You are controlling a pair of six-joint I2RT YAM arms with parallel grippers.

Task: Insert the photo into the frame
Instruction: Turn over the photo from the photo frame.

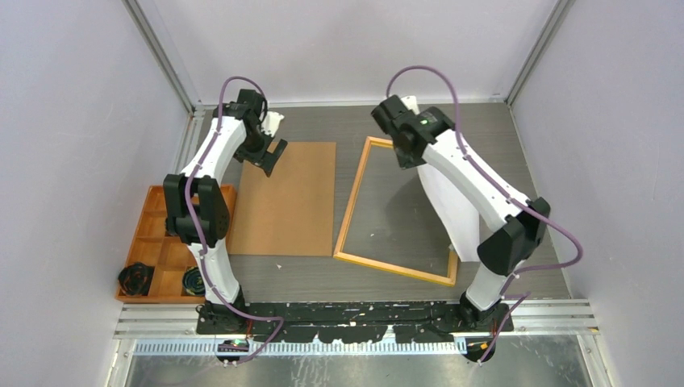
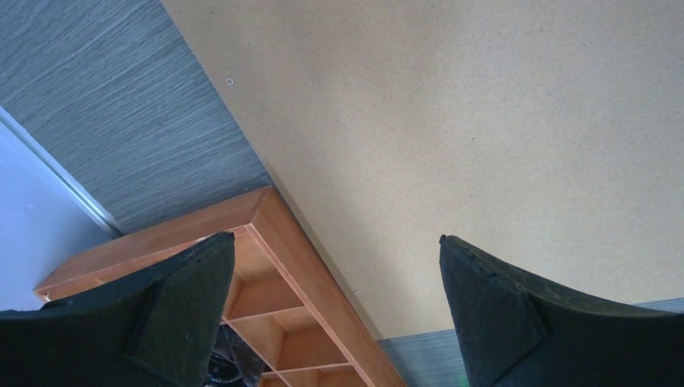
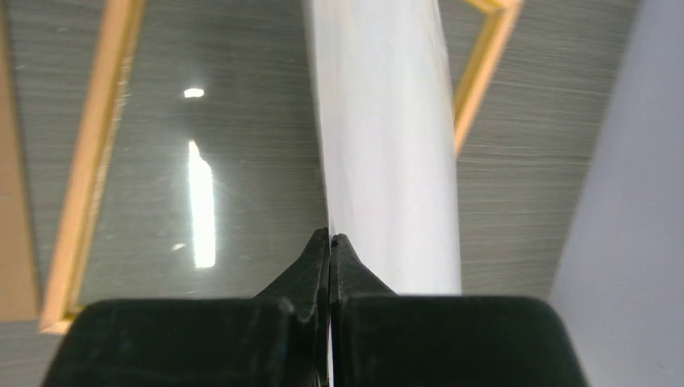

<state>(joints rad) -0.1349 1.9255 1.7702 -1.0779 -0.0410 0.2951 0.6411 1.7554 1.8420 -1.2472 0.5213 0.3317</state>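
Right hand (image 3: 331, 235): fingers pressed together, clamped on the edge of the photo.
Photo (image 1: 453, 211): white back showing, held up at its far end by the right hand. It slopes down across the right side of the frame, and its near end reaches the frame's near right corner.
Frame (image 1: 353, 201): lies flat on the bench (image 1: 323, 278), right of centre and turned at a slant. Its clear pane shows bright reflections and the grey bench beneath.
Left hand (image 2: 336, 239): fingers wide apart and holding nothing, hovering over the far left corner of the backing board.
Backing board (image 1: 286, 197): brown, flat on the bench, just left of the frame and apart from it.
Tray (image 1: 153, 242): orange, with compartments, touching the board's left edge. Two dark round items sit in its near compartments.
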